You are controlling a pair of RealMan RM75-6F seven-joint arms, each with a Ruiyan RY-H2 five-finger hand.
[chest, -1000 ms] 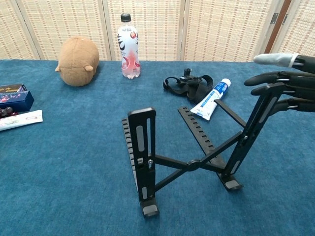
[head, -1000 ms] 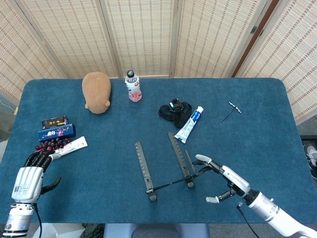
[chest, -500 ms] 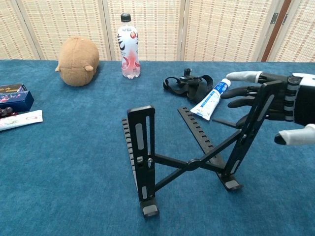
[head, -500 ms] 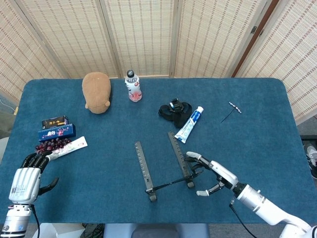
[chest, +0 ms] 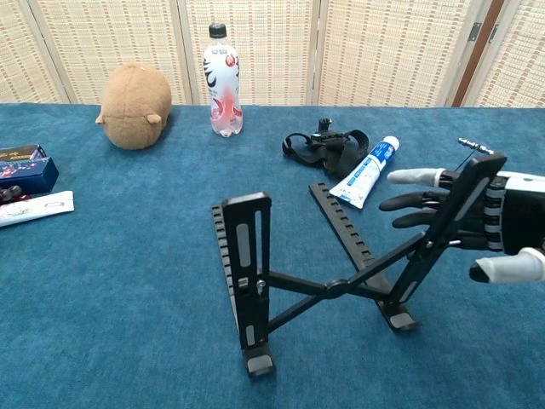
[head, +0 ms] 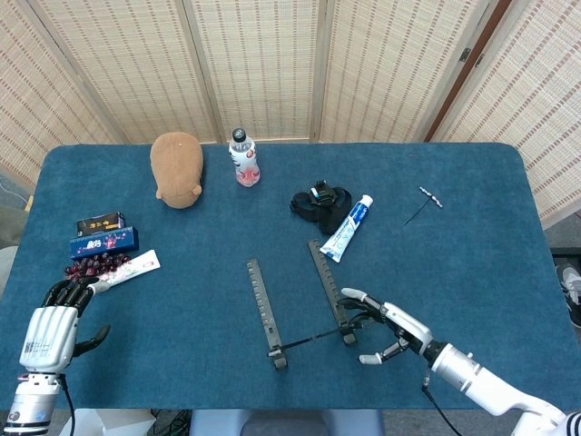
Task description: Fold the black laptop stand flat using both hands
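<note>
1. My right hand [head: 386, 331] has slid further left and lower in the head view since a second ago, and now sits against the right upright of the black laptop stand [head: 304, 309].
2. In the chest view that hand [chest: 477, 226] has dropped from the upper right edge to mid-right; its fingers [chest: 417, 201] are spread behind the upright bar and the thumb is out in front. I cannot tell whether they actually grip the bar.
3. The stand is unfolded at lower centre of the frame, and its right upright leans a little further right than before.
4. My left hand [head: 50, 331] is at the lower left, holding nothing, fingers loosely apart, barely moved.
5. The blue counter [head: 182, 263] also carries a brown plush toy [head: 176, 169], a bottle [head: 242, 158], a black strap [head: 318, 201], a toothpaste tube [head: 347, 227] and boxes [head: 103, 234] at left.
6. Woven screen panels [head: 263, 64] close off the back of the room.
</note>
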